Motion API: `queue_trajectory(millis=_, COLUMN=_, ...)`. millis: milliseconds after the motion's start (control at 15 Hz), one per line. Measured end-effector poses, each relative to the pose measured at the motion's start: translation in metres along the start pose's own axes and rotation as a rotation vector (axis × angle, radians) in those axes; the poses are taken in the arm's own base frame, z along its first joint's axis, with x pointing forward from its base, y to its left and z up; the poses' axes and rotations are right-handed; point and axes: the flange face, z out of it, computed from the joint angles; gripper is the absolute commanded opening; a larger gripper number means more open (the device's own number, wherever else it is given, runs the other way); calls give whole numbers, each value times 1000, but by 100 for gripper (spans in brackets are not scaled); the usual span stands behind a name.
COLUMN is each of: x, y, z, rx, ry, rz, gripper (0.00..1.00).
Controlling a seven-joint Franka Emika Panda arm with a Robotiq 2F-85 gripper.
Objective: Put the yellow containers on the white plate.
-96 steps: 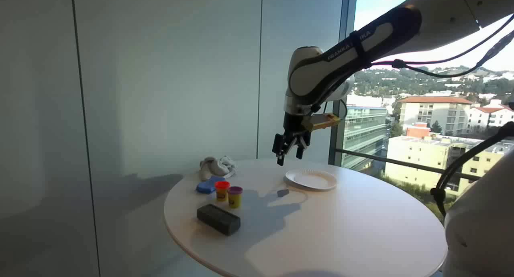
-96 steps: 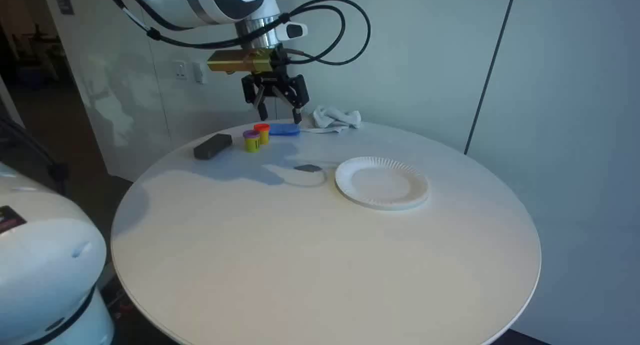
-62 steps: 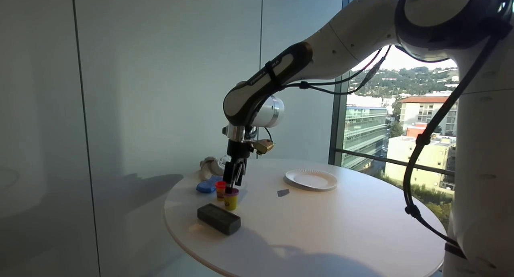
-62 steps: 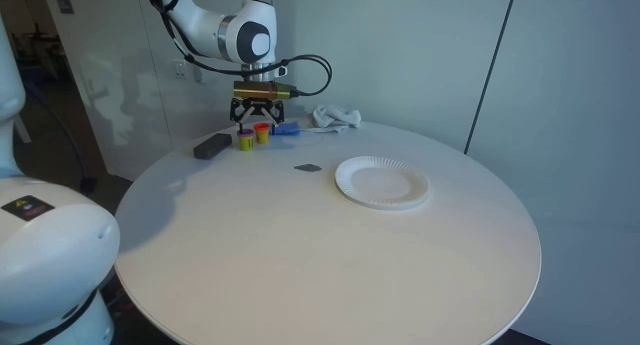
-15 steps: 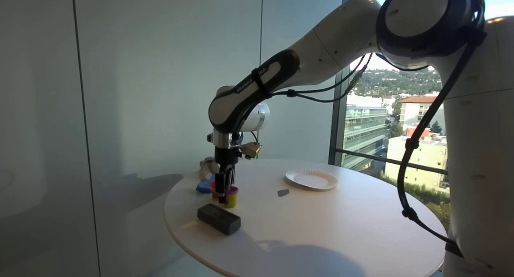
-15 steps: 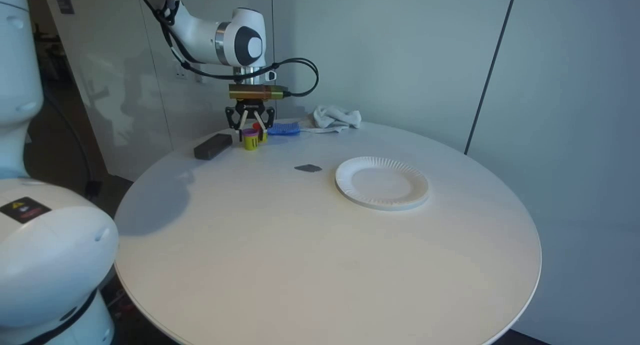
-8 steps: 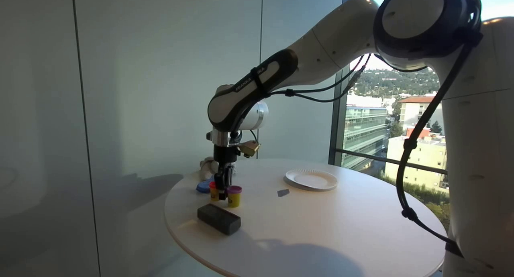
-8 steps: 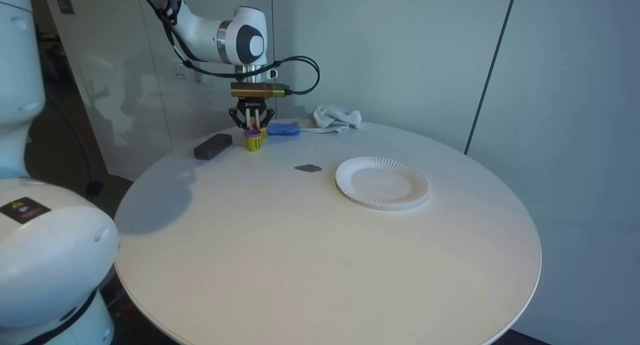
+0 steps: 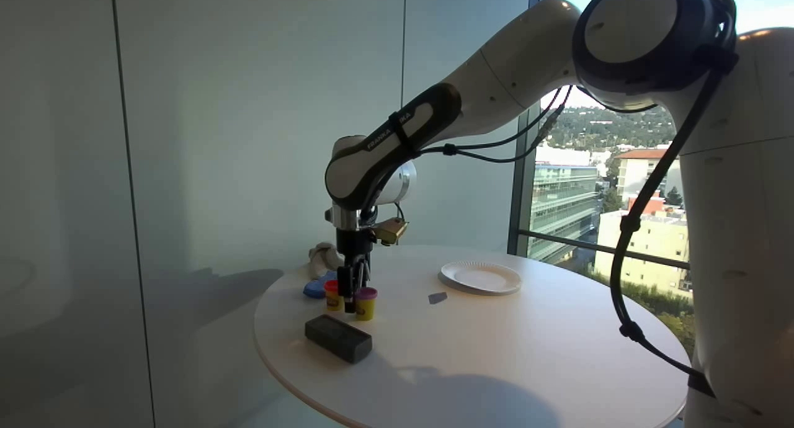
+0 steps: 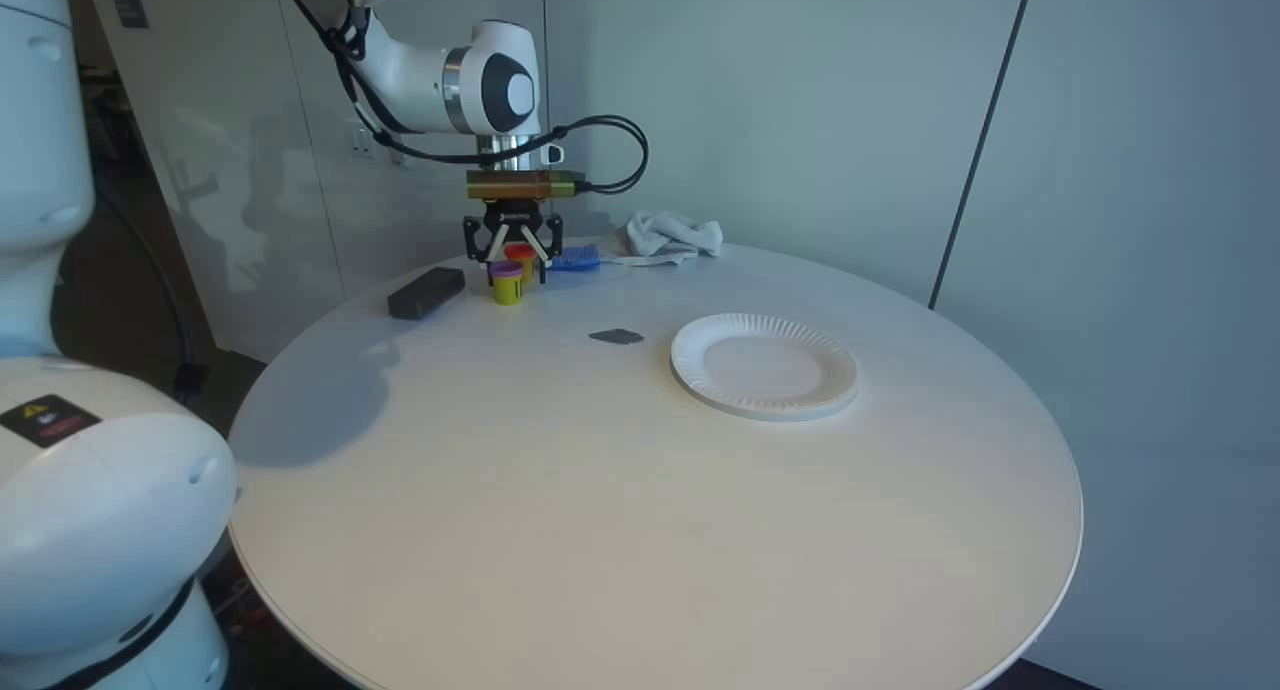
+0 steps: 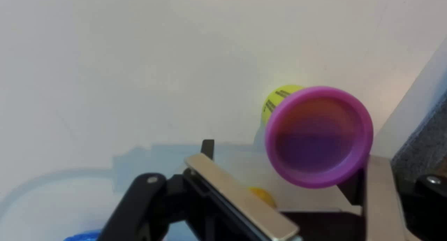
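Two yellow containers stand upright close together: one purple-lidded pot (image 10: pixel 507 293) (image 9: pixel 366 309) (image 11: pixel 321 139) and one red-lidded pot (image 9: pixel 332 300) (image 10: pixel 520 254). My gripper (image 10: pixel 517 273) (image 11: pixel 279 169) is low over them with its fingers apart, holding nothing. In the wrist view the purple lid covers part of the right finger; whether they touch I cannot tell. Only a bit of the red-lidded pot's yellow-orange side (image 11: pixel 262 195) shows there, past the left finger link. The white plate (image 9: pixel 481 278) (image 10: pixel 765 365) lies flat, away from the pots, with nothing on it.
A black block (image 9: pixel 338 339) (image 10: pixel 427 293) sits near the pots, by the table edge. Beyond the pots are a blue lump (image 9: pixel 317 286) (image 10: pixel 575 259) and a pale cloth (image 10: pixel 672 236). A flat grey piece (image 10: pixel 616 336) (image 9: pixel 437 298) lies between pots and plate.
Some seconds ago my gripper was higher, away from the pots. Half a second ago its fingers were together; now they are spread. The purple-lidded pot has shifted slightly.
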Motion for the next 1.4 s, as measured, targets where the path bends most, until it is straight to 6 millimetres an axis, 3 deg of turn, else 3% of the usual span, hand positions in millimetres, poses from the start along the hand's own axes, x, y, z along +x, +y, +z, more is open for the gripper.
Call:
queue_trajectory(millis=267, x=-8, y=3, z=5, rx=10, ry=-60, rz=37, gripper=100)
queue_trajectory(millis=333, x=-10, y=3, z=6, rx=13, ry=-75, rz=45, gripper=75)
queue_trajectory(millis=467, x=-12, y=4, z=7, rx=17, ry=-84, rz=54, gripper=68)
queue_trajectory(millis=867, x=-12, y=4, z=7, rx=17, ry=-87, rz=75, gripper=21)
queue_trajectory(millis=1200, x=-16, y=10, z=5, rx=-16, ry=-100, rz=125, gripper=20)
queue_trajectory(millis=1400, x=-30, y=25, z=-12, rx=-110, ry=-119, rz=218, gripper=20)
